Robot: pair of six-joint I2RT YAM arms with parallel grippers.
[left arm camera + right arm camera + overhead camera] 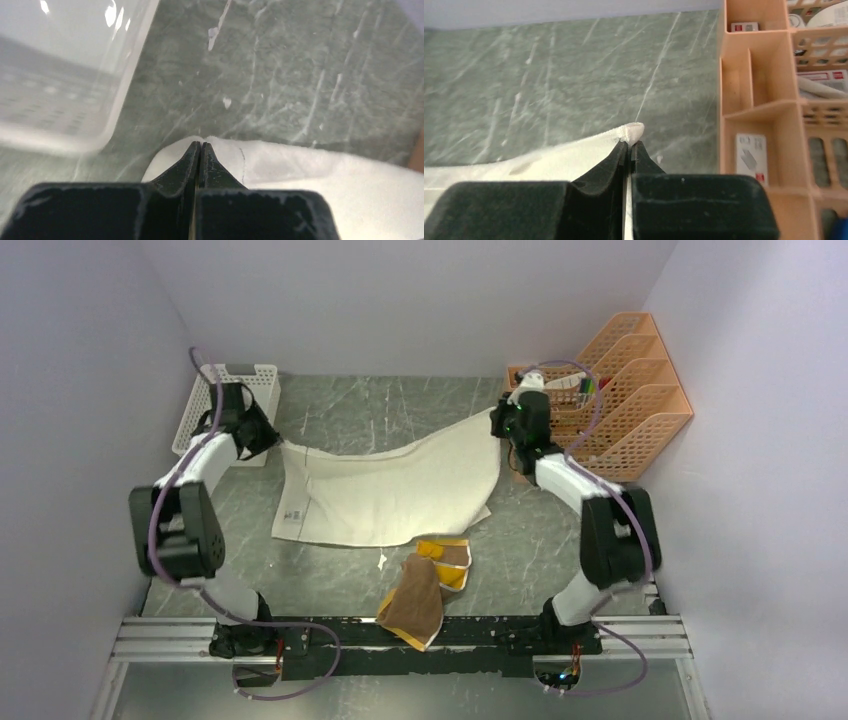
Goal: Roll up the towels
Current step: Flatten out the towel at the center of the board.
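Nothing is reading legibly. A printed tag [293, 512] is showing at the seven o'clock corner of the cream towel [390, 490], too small to make out. Red-marked labels on small boxes [751, 157] in the orange organizer [723, 60] are blurring.

The cream-white terry towel [390, 495] is plain; the near brown cloth towel [412, 602] shows a mustard-yellow reverse; the grey-green stone-look tabletop [400, 405] is white-veined.

My arms [205, 465]: white shells, black joints — purple cables [152, 525] looping; tapered black fingers [177, 172], green light [514, 426] at two o'clock.
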